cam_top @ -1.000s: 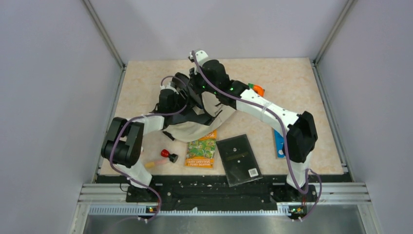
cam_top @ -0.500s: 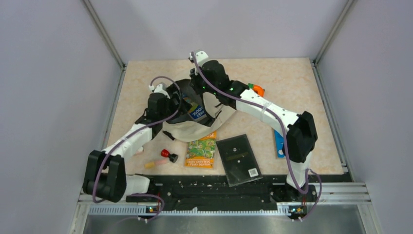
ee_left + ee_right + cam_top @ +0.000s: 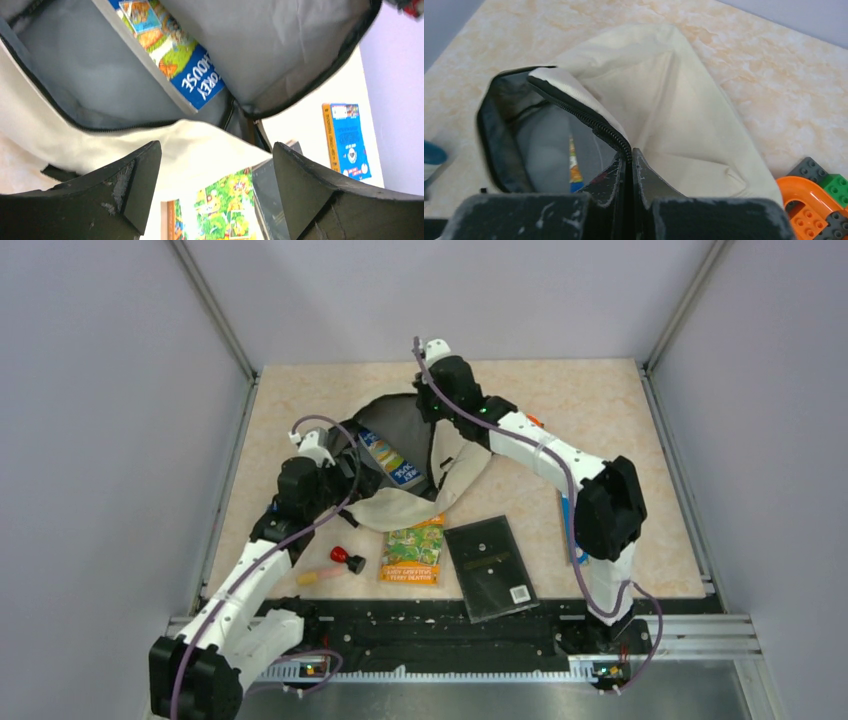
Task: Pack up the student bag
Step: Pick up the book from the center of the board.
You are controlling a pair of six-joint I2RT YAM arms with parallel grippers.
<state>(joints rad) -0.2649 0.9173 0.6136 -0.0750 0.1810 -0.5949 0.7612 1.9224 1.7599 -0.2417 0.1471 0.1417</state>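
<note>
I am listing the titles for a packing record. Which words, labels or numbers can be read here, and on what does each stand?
"HOUSE", upside down, next to a partly hidden word that seems to end in "KEY": picture book inside the student bag.
Yellow lines on the green book: too small to read.
White barcode label on the black case: too small.
Print on the blue booklet on the table: blurred.
</note>
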